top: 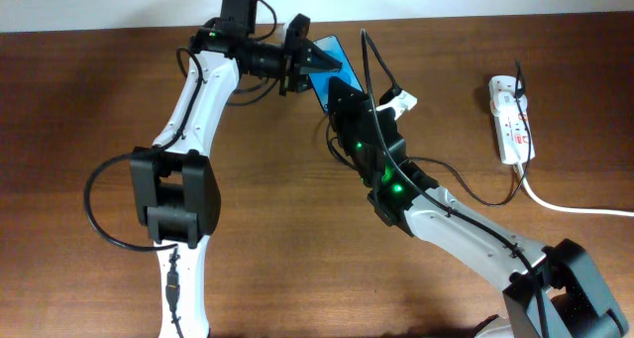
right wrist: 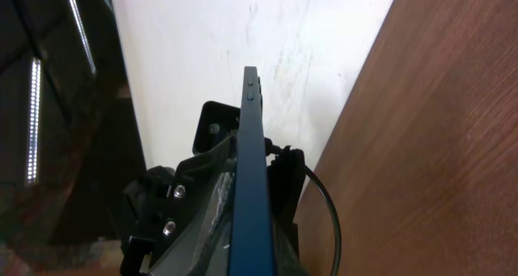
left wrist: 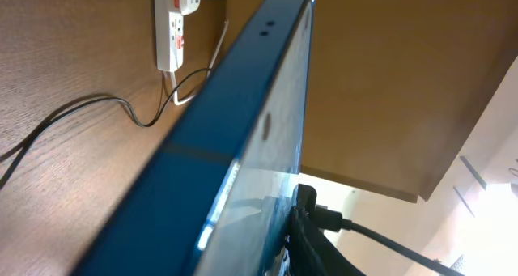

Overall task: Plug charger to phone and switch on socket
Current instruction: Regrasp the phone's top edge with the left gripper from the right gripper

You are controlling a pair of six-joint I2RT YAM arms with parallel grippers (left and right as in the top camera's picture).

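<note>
The phone has a blue screen and is held off the table, tilted on its edge. My left gripper is closing on its upper end. In the left wrist view the phone fills the middle. My right gripper sits at the phone's lower end, its fingertips hidden. The right wrist view looks along the phone's edge. The right arm's camera cable arcs above the right gripper. It also shows in the left wrist view, and its plug end sits in that gripper's camera. The white socket lies at the right.
The socket's thick white cord runs off the right edge. The socket shows red switches and a plug in its top outlet. A black cable lies looped on the wooden table. A wall stands behind the table's far edge.
</note>
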